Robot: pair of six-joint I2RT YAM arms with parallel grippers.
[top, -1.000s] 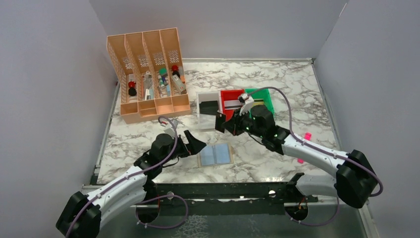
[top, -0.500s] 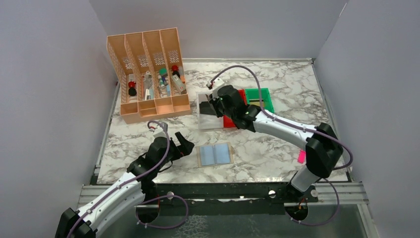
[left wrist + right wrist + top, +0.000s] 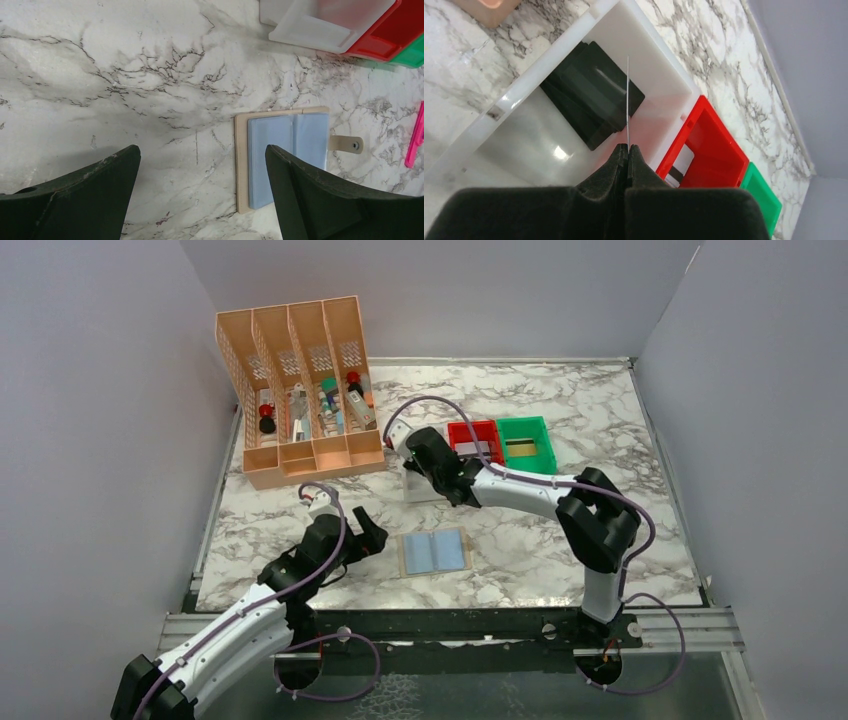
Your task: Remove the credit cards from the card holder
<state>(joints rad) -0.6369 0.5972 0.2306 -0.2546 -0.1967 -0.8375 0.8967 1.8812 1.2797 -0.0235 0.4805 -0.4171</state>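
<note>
Finds the small tan leather-like card holder (image 3: 434, 552) lying open and flat on the white, grey-veined marble-pattern table top (image 3: 600, 410), near the front edge, between the two arms. Notes, in the left wrist view, a smooth pale blue-grey lining in two rectangular panels inside a tan border, with a small rounded tan tab (image 3: 347, 145) and its round snap sticking out at one side. Cannot judge the pockets' contents from either view.

Places the left gripper (image 3: 372, 532) near the holder's left edge, matt black wedge-shaped jaws spread wide, released, gripping nothing. Places the right gripper (image 3: 627, 150) above the glossy rectangular white plastic bin (image 3: 524, 145), black jaws clenched flat together on a thin rigid credit card (image 3: 628, 100), seen edge-on as a pale straight line rising from the fingertips.

Notes overlapping black credit cards (image 3: 589, 95), flat, faintly glossy, round-cornered, lying on that bin's floor toward its far wall. Notes a red plastic bin (image 3: 716, 147) touching the white one, holding a pale flat card (image 3: 680, 162) with a dark stripe, and a green plastic bin (image 3: 764, 200) touching the red.

Records a tall orange desk organiser (image 3: 300, 390), four slots, perforated walls, at the far left, well apart from the holder. Records a slim pink stick (image 3: 416, 135) lying on the marble beyond the tab.
</note>
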